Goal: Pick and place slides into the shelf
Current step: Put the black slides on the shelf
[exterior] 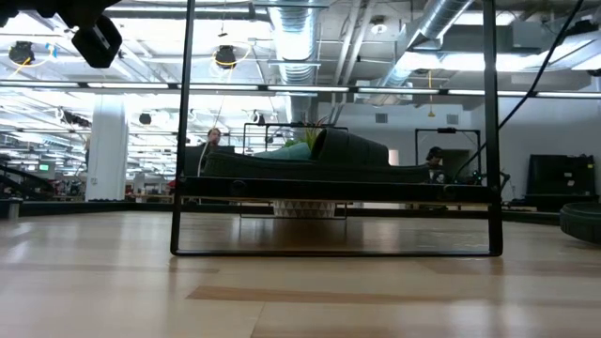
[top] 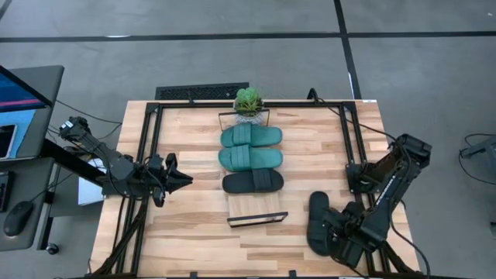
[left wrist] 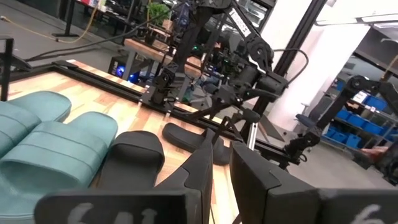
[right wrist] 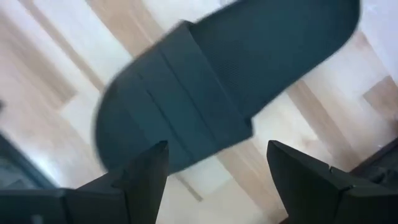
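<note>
Spread wide and empty, my right gripper (right wrist: 214,165) hangs over the last black slide (top: 318,222), so I should straddle its strap squarely before closing, left gripper (top: 180,180) nearly closed, idle

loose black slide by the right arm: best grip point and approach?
Grip the wide strap of the black rubbery slide sandal, probably from above. It lies flat, sole down, on the wooden tabletop, so the raised strap offers edges to pinch across. The right gripper hangs open over that strap. The left gripper waits beside the shelf.
</note>
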`<state>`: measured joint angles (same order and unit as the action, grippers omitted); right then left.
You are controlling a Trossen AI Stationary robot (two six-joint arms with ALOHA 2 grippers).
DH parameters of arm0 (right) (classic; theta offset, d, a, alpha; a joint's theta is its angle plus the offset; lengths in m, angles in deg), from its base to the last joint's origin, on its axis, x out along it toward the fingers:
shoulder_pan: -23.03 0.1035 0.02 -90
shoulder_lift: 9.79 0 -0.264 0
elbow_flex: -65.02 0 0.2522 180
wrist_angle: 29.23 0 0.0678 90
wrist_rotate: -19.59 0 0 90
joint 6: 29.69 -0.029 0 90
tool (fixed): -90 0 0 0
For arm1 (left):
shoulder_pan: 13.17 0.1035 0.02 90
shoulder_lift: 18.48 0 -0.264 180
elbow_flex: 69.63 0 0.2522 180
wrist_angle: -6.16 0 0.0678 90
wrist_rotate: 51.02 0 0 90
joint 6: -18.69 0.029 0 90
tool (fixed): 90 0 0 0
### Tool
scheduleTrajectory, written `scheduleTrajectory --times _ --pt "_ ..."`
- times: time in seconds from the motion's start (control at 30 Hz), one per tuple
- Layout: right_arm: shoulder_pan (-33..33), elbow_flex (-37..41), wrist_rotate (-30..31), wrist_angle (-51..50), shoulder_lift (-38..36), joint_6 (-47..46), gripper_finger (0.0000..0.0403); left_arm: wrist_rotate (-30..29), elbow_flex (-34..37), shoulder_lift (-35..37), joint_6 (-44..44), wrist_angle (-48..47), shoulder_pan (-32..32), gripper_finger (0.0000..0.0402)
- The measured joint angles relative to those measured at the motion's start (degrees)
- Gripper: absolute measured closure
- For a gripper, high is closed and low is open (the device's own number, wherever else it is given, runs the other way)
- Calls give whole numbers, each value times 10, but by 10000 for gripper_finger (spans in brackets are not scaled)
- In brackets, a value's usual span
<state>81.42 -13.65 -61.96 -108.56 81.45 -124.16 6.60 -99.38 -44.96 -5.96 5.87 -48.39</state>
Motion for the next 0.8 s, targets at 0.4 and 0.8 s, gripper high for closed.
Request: scheduleTrajectory --times 0.4,0.8 --pt "21 -25 4 48 0 -97 137 3 0 0 16 0 0 358" --pt "54 -24 -43 82 93 -213 137 -9 0 0 35 0 0 358"
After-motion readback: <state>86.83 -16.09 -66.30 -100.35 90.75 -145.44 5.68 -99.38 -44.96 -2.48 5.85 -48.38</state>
